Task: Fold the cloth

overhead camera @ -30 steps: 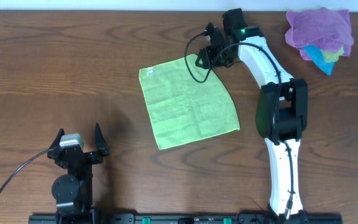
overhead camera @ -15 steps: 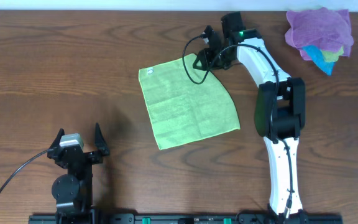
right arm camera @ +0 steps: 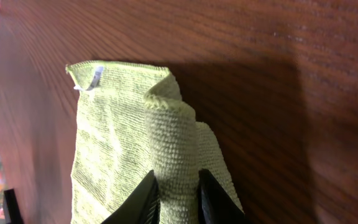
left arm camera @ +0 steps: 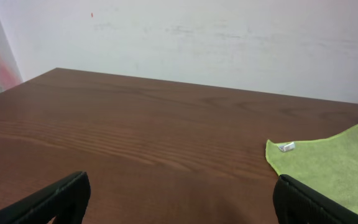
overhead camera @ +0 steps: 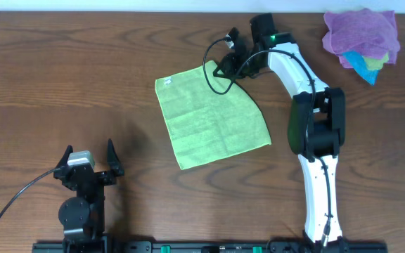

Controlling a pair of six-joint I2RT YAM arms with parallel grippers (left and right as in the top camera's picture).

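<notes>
The cloth point(overhead camera: 213, 116), lime green and square, lies flat in the middle of the table, with a small white tag point(overhead camera: 168, 82) at its far left corner. My right gripper point(overhead camera: 225, 67) is at the cloth's far right corner. In the right wrist view its fingers point(right arm camera: 146, 198) pinch a raised ridge of the cloth point(right arm camera: 123, 143), and the tag point(right arm camera: 95, 76) shows beyond. My left gripper point(overhead camera: 88, 156) stands wide open near the front left, well away from the cloth. The left wrist view shows its fingers point(left arm camera: 61, 196) apart over bare wood and the cloth point(left arm camera: 334, 162) off to the right.
A heap of purple and blue cloths point(overhead camera: 363, 35) lies at the far right corner of the table. A black cable point(overhead camera: 213, 74) loops from the right wrist over the cloth's far edge. A white wall point(left arm camera: 229, 37) runs behind the table.
The right gripper's jaws have come together on the cloth's far right corner, bunching it into a ridge, and the wrist has shifted slightly left. The left arm has not moved.
</notes>
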